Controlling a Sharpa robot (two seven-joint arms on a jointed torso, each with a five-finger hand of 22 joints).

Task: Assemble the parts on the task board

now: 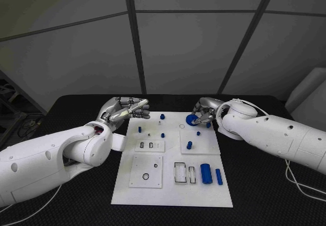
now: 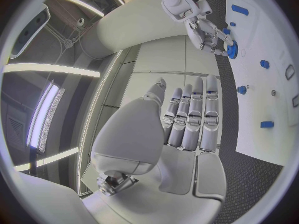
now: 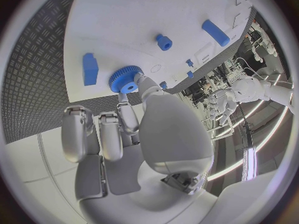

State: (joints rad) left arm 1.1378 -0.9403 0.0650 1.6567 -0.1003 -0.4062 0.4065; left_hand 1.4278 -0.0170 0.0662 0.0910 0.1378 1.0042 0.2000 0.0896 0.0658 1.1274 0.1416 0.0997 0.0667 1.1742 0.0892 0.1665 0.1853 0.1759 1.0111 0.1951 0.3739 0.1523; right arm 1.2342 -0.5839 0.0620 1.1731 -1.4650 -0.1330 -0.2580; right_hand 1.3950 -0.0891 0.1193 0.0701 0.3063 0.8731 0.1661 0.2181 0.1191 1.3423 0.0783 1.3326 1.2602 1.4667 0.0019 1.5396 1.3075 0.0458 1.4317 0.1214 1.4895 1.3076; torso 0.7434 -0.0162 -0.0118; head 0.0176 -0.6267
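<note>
Right wrist view shows your right hand (image 3: pixel 134 134) pinching the blue gear (image 3: pixel 126 79) over the task board (image 3: pixel 124 25); lower it squarely; left hand (image 2: pixel 181 129) fingers extended, empty.

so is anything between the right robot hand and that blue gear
No. The right robot hand already has its fingertips on the blue gear, pinching it just above the task board. The nearest blue parts sit off to the sides, clear of the grip. The left robot hand is at the board's far left corner, holding nothing.
</note>
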